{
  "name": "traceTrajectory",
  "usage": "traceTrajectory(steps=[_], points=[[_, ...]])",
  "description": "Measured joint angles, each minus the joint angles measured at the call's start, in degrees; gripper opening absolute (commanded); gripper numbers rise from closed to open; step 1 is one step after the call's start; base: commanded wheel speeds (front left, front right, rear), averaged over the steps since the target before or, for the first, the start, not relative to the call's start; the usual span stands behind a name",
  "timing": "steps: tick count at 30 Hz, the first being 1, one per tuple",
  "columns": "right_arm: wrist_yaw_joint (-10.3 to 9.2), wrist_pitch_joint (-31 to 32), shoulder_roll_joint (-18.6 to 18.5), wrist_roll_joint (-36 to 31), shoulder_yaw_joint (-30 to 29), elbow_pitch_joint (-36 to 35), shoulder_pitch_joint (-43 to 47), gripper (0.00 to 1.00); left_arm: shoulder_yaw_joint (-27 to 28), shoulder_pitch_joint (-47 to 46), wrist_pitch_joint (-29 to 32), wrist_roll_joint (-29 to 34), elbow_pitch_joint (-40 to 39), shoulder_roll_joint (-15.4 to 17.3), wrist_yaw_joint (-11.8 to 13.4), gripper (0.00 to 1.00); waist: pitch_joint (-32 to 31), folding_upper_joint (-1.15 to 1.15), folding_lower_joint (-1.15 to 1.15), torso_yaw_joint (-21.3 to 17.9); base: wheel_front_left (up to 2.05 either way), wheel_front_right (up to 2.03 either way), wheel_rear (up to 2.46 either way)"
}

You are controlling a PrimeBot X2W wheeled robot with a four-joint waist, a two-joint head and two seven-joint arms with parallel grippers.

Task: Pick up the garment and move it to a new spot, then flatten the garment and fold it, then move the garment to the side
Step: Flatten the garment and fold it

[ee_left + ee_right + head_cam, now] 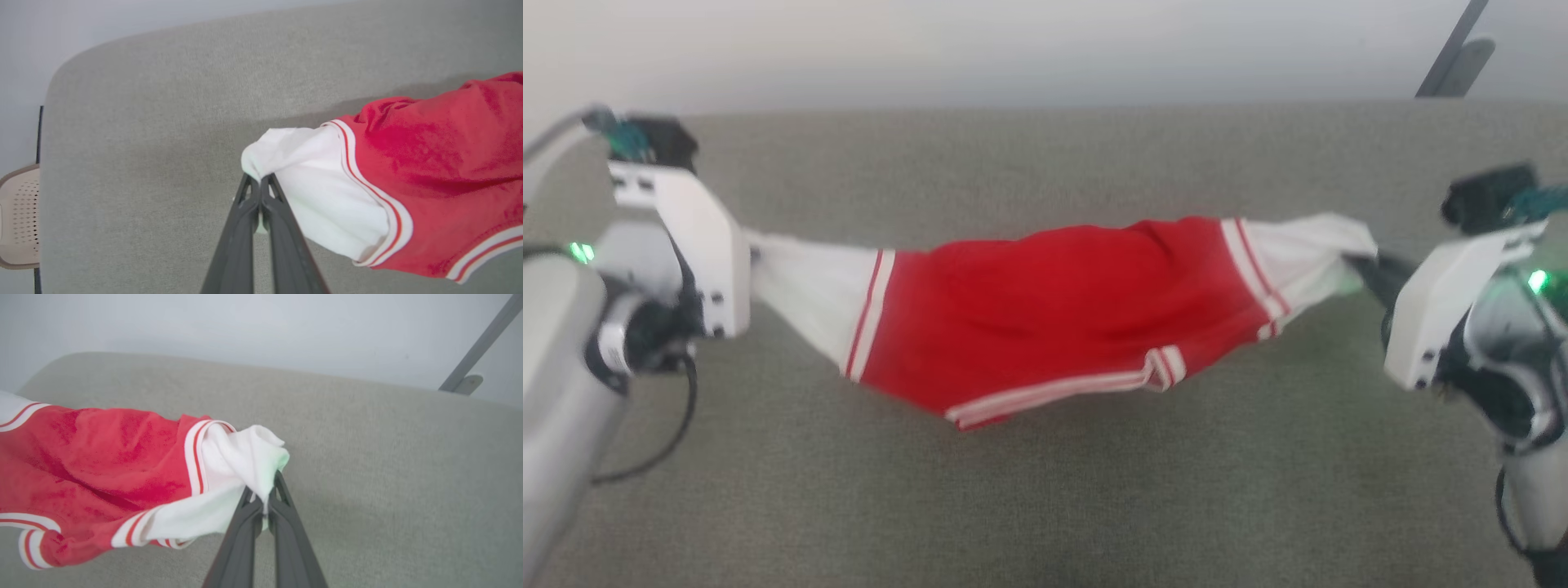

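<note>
The garment [1062, 310] is a small red jersey with white sleeves and red-white striped trim. It hangs stretched between both arms above the grey cushioned surface [1045, 506], sagging in the middle. My left gripper [260, 184] is shut on the white left sleeve [322, 183]. At the other end, my right gripper [263, 494] is shut on the white right sleeve [241, 457]. In the head view the left gripper [752, 253] and the right gripper [1364, 265] hold the sleeve ends at about the same height. The lettering is hidden.
The grey cushioned surface stretches wide under the garment, with its far edge [1045, 110] against a pale wall. A beige perforated chair [18, 216] stands beyond the surface's end. A grey slanted pole [1454, 53] rises at the far right.
</note>
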Motion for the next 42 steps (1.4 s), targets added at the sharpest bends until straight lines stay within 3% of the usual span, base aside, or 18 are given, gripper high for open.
traceTrajectory(steps=[6, 13, 26, 34, 42], points=[[-0.01, 0.9, 0.9, 0.5, -2.6, -1.4, -6.4, 0.00, 1.1, -7.1, 0.3, 1.6, -2.9, 1.0, 0.1, 0.00, -3.9, 0.00, 0.00, 0.0, 0.00, 0.00, 0.00], [-0.03, -0.9, 3.5, -1.4, -5.0, 1.5, -14.8, 0.00, 1.2, -15.8, -1.1, 4.6, -0.8, 0.0, -0.4, 0.00, -8.0, 0.00, 0.00, 0.1, 0.00, 0.00, 0.00], [-0.03, -11.8, 5.7, -5.3, -3.9, 14.1, -31.0, 0.00, 0.5, -28.7, -7.5, 8.7, 7.8, -4.3, -2.4, 0.00, -8.0, 0.00, 0.00, -0.3, 0.00, 0.00, 0.00], [-0.04, -25.3, 4.3, -9.9, -1.1, 22.7, -42.0, 0.00, -0.4, -36.7, -13.4, 12.4, 12.4, -8.0, -2.3, 0.00, -1.3, 0.00, 0.00, -0.3, 0.00, 0.00, 0.00], [-0.02, -43.6, 2.8, -17.0, 0.4, 32.6, -56.1, 0.00, -0.9, -49.1, -25.8, 18.4, 17.5, -11.7, -1.5, 0.00, 9.4, 0.00, 0.00, -0.1, 0.00, 0.00, 0.00]])
